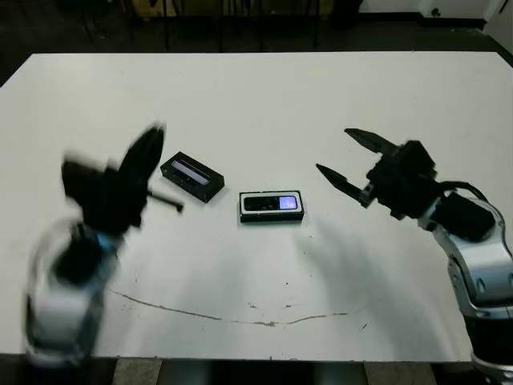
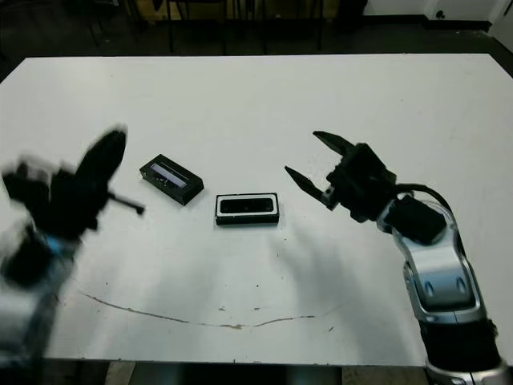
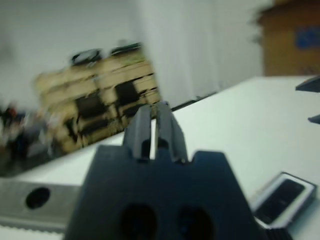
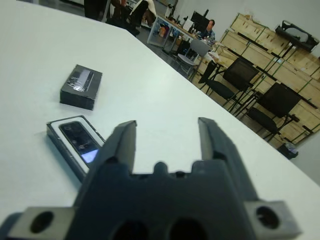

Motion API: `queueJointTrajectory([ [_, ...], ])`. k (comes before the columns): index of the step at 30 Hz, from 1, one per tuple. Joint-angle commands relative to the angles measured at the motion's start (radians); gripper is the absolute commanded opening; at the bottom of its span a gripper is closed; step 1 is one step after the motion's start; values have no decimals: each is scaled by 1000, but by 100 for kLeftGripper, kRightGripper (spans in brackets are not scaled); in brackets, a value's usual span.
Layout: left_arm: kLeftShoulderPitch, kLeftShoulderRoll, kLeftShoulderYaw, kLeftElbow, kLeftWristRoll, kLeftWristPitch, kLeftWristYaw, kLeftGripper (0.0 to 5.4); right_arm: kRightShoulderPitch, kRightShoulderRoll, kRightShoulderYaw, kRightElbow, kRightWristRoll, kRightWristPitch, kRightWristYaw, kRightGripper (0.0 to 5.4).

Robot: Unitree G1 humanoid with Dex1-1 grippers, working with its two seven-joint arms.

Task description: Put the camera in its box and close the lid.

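My right tool hangs spread, its tips toward the box holding the camera; my left tool is pressed together. Beyond the box lies the lid; probably light, stiff, slick; I'd pinch its long sides.

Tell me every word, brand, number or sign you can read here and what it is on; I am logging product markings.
None can be read.
Camera, lying in the box: only a bluish-white window, no legible print.
Lid: a pale strip on top, too small and blurred to read.
Table: only a thin dark line near the front edge, no writing.
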Motion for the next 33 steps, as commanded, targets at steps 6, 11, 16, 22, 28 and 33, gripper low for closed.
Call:
queueJointTrajectory([
  [6, -666, 47, -429, 792, 333, -38, -428, 0, 23, 1, 18, 12, 15, -54, -4, 94],
  [11, -812, -102, -563, 1123, 481, -115, -426, 0, 38, 0, 32, -42, 11, 22, -25, 3],
  [16, -900, -273, -643, 1418, 579, -115, -461, 0, 53, -1, 31, -53, 25, 41, -32, 1],
  [22, -904, -373, -720, 1579, 714, -138, -394, 0, 71, -1, 35, -52, 29, 36, -40, 1],
  [28, -887, -399, -680, 1635, 717, -117, -434, 0, 83, 0, 28, -35, 46, 25, -45, 1],
  [33, -875, -404, -705, 1629, 757, -176, -446, 0, 89, -1, 32, -40, 50, 44, -51, 1],
])
